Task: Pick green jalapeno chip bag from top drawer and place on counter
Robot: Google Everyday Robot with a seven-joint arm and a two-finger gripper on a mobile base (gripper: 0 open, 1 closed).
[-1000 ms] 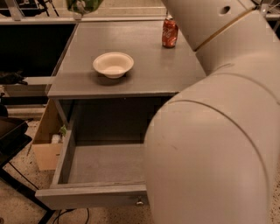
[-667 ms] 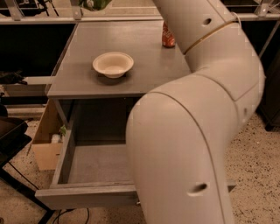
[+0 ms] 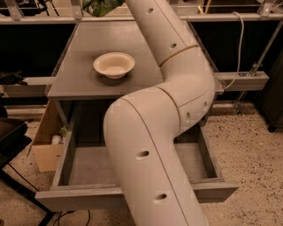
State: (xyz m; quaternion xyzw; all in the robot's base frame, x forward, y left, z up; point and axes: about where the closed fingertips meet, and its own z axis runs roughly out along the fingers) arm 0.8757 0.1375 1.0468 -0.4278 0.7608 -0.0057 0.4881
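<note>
The green jalapeno chip bag hangs in the air at the top edge of the camera view, above the far side of the counter. My gripper is at the end of the white arm, mostly cut off by the top edge, and holds the bag. The top drawer is pulled fully open below the counter, and the part of its floor that shows is bare. The arm crosses the drawer's middle and the counter's right side.
A cream bowl stands on the counter's middle left. A tan cardboard box sits on the floor left of the drawer. Pale metal rails run to both sides. A dark stand is at the left.
The arm has swung further over the counter and now hides the red soda can. The green bag stays raised at the top edge and has shifted slightly right.
</note>
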